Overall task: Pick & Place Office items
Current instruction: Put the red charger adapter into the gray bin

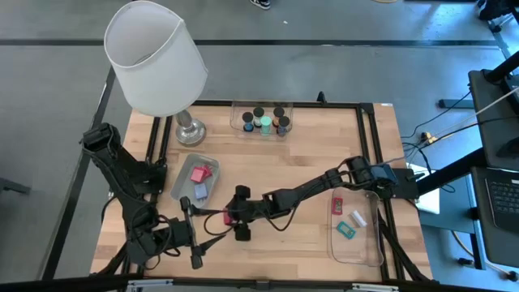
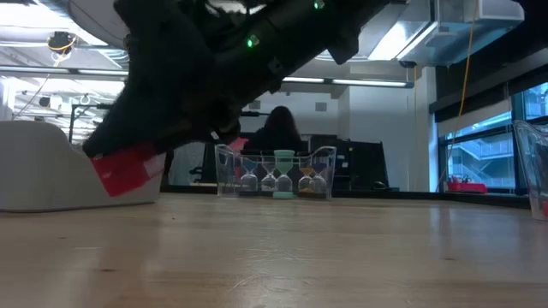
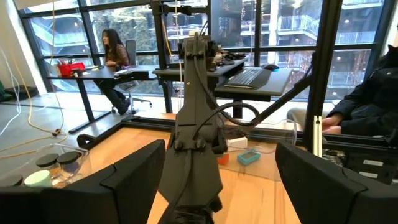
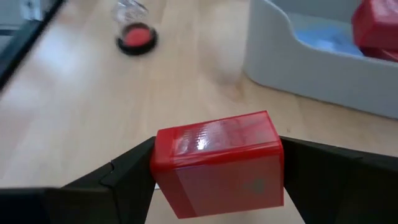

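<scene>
Overhead: wooden table w/ two dark robot arms. The right gripper (image 1: pixel 236 217) reaches across to the table's middle-front, just beside a grey tray (image 1: pixel 182 180) on the left side. Its jaws are clamped on a red block (image 4: pixel 217 160), one finger on each short end, block held tilted above the wood. The right wrist view shows this best: glossy red rectangular box, hard plastic by the look, crisp edges.

Handling, as a judgement: the block looks light and stiff, so no crush risk, but the shiny faces could be slippery. The grip on the two opposite flat ends seems the sensible hold; a corner pinch would likely twist it loose.

The grey tray already holds more red/pink blocks (image 1: pixel 200 173) and a pale-blue piece (image 1: pixel 199 191). The held block probably goes onto the wood beside the tray next.

The left gripper (image 1: pixel 191 231) waits at the front-left of the table, jaws apart, nothing between them.

Elsewhere: a clear tray at the back (image 1: pixel 239 122) w/ small sand timers (image 1: pixel 268 122), coloured tops; one red-topped timer (image 4: pixel 137 36) lies loose on the wood near the grey tray. A clear tray at the right (image 1: pixel 357 253) holds a teal piece, a red piece and a small white stick (image 1: pixel 358 217). A white-shaded lamp (image 1: pixel 154 57) stands at the back-left.
</scene>
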`<state>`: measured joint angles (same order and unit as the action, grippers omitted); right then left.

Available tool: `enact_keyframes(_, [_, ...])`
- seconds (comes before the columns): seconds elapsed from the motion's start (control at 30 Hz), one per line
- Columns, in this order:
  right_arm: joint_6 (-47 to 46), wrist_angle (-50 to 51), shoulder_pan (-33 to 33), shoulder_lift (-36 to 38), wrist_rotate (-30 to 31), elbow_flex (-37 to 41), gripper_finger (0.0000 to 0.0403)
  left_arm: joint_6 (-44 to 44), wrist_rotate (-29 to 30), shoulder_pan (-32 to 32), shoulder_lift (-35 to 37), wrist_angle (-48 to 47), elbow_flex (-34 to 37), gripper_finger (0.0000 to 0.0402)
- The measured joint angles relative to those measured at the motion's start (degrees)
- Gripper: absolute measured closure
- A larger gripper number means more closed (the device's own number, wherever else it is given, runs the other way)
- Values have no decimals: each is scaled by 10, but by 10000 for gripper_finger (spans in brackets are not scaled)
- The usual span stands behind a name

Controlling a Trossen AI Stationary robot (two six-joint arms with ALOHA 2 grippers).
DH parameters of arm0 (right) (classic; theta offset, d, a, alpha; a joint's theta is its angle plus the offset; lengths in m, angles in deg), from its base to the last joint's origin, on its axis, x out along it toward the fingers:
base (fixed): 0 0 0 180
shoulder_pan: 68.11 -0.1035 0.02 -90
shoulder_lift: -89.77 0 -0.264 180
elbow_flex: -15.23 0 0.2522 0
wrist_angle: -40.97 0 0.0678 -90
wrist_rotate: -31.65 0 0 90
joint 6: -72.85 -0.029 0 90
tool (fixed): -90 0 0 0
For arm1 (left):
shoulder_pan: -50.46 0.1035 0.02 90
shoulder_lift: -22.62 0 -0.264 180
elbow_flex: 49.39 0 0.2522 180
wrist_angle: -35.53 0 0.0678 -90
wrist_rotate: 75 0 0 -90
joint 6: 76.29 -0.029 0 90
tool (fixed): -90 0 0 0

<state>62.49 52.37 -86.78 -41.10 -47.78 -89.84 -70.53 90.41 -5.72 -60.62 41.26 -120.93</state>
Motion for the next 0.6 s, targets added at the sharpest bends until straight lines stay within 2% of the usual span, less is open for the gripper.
enact_keyframes(0.13, [-6,-18,0,-7,19,0,112,1,0,-1,0,0,0,98])
enact_keyframes(0.6, [-24,-138,-12,-65,24,0,112,1,0,-17,0,0,0,98])
